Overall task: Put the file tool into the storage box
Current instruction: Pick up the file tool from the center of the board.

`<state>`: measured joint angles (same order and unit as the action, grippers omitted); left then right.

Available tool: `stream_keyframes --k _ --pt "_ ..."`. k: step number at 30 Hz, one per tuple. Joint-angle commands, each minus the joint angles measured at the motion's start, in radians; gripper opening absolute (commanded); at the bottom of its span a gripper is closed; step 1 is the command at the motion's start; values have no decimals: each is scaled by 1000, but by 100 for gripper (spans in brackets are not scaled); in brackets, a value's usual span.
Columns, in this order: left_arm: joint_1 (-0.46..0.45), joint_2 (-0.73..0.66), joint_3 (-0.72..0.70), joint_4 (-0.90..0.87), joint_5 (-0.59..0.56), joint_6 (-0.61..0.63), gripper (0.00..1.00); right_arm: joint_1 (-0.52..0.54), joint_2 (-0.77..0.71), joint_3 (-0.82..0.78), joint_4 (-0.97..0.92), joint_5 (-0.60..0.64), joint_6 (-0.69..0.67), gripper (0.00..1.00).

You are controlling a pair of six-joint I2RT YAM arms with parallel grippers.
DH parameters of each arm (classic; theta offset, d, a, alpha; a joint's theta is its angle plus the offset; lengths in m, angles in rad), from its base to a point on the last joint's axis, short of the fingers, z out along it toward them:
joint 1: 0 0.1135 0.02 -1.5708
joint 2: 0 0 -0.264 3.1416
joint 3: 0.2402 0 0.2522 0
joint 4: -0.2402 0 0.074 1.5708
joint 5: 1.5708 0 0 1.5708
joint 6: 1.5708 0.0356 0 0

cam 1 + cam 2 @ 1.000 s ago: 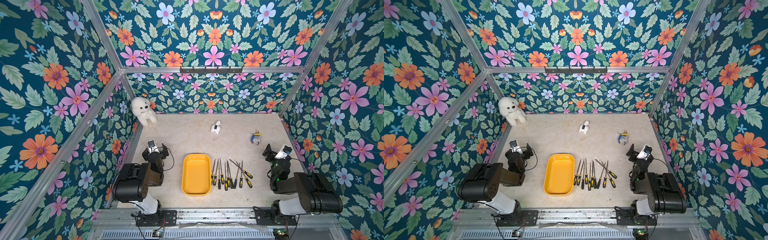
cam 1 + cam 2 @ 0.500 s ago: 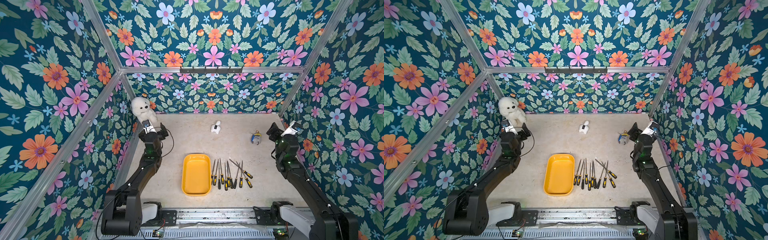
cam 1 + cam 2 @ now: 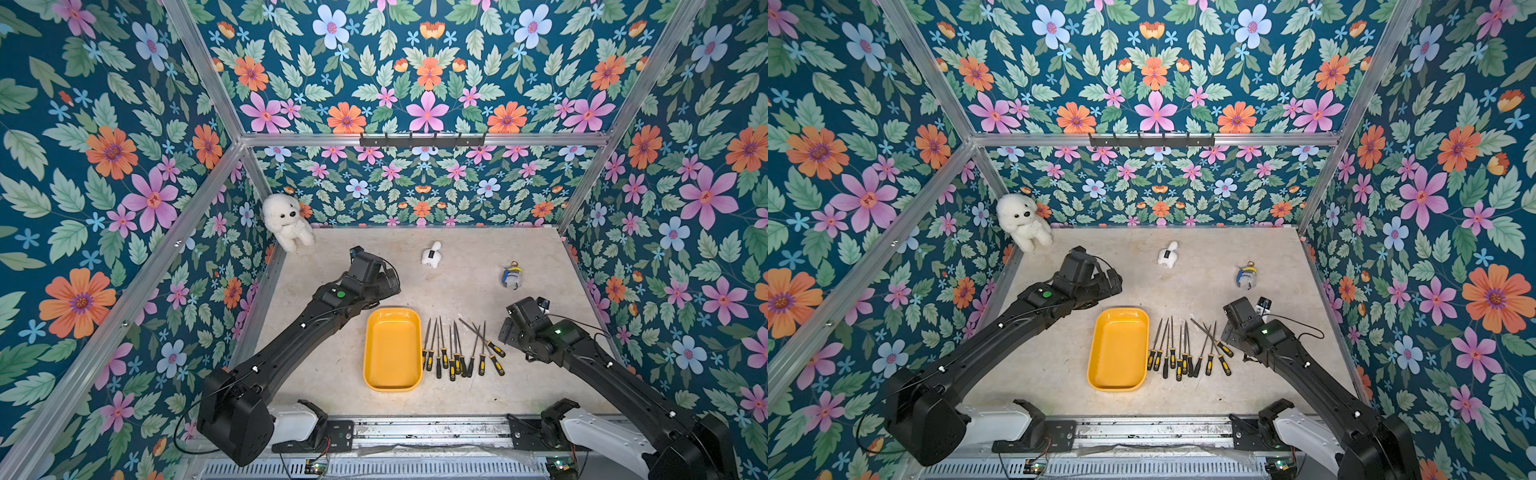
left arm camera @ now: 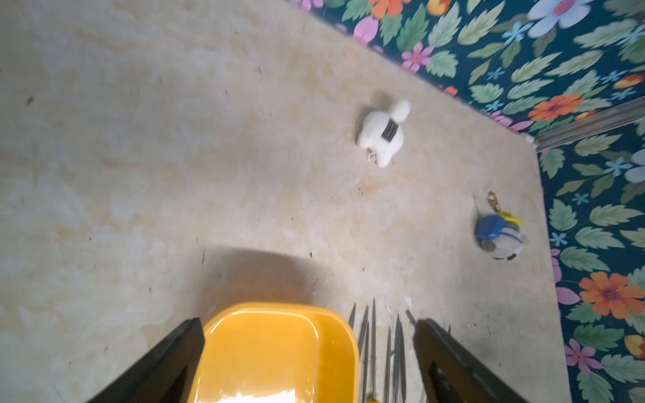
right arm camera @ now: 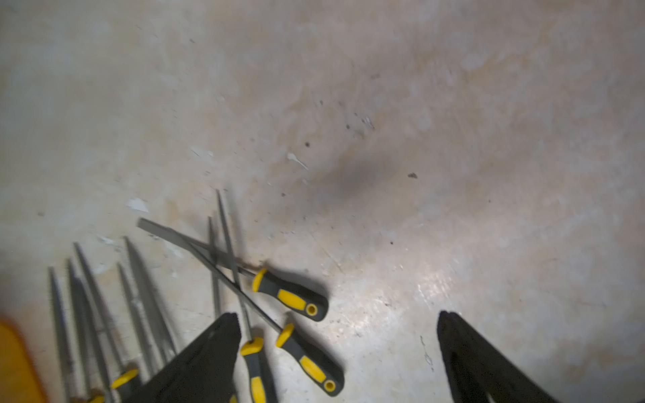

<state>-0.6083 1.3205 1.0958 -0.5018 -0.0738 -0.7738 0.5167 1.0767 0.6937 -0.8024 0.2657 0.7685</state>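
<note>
In the lower middle of a top view, the box (image 3: 392,351) lies flat on the table (image 3: 478,249), its long side running up the frame, with nothing in it. Just right of it the files (image 3: 457,349) lie in a loose row on the table, black-and-yellow handles toward the bottom edge. The rightmost few cross one another, and none is in the box.

The left arm stretches from the lower-left base diagonally up toward the box's upper left corner. Its wrist bends rightward, so the left gripper (image 3: 390,286) hangs just above the box's upper end. In the left wrist view its fingers (image 4: 167,359) stand wide apart and empty, framing the box's end and the file tips.

The right arm reaches up and left from the lower-right base, and the right gripper (image 3: 505,332) points down just right of the files. In the right wrist view its fingers (image 5: 209,352) are spread, gripping nothing, one of them over the file handles.
</note>
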Motion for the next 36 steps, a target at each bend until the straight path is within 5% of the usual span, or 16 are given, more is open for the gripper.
stream_keyframes --k 1,10,22,36 --pt "-73 12 10 -67 40 -50 100 46 74 -6 -64 -24 51 89" --pt "-124 -33 -45 -71 30 -69 100 55 69 -92 56 -140 -14 64" --pt "-125 -29 -67 -55 16 -88 100 76 202 -67 123 -180 -60 63" --pt "-124 -62 -128 -37 11 -107 100 171 146 -68 120 -197 13 61"
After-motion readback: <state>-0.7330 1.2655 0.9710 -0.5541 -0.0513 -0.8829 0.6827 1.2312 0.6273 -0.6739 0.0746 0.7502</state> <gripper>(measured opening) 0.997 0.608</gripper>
